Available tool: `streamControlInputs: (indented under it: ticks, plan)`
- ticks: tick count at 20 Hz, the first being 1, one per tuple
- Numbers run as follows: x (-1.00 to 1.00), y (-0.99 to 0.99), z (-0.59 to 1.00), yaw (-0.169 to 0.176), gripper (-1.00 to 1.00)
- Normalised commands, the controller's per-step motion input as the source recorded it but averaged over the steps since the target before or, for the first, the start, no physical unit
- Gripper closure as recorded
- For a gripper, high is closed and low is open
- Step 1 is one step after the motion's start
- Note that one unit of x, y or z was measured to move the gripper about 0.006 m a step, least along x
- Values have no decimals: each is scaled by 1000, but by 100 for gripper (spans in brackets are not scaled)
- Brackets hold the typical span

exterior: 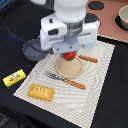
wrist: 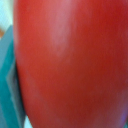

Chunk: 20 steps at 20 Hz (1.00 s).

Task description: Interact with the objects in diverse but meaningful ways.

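Gripping the tomato (wrist: 70, 62), as best I can judge; jaws stand a little over half open. My gripper (exterior: 71, 54) hangs just above the plate (exterior: 70, 68) on the mat (exterior: 95, 85). Tomato: smooth, glossy red, fills wrist view. Step: placing or lifting at the plate. Next: move the tomato, then let go. Fork (exterior: 64, 79), knife (exterior: 87, 58), bread (exterior: 41, 92), butter (exterior: 14, 77) and pan (exterior: 33, 49) lie around.

Arm (exterior: 70, 10): glossy white rounded shell, cylindrical upper link, wider blocky wrist housing below. Wrist housing has pale grey-white side panels, darker grey seams and recesses. Pale blue-grey section under housing, at tool (exterior: 70, 54) mount. Dark cable trailing off toward exterior view's left. Markings too blurred to read.
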Motion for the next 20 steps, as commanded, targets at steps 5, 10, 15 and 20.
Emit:
streamControlInputs:
  ticks: [5,10,15,20]
  plan:
    - [-355,701,373,85,100]
    - [-434,643,21,54,100]
    - [-425,396,-411,35,100]
    - [-379,250,-587,32,100]
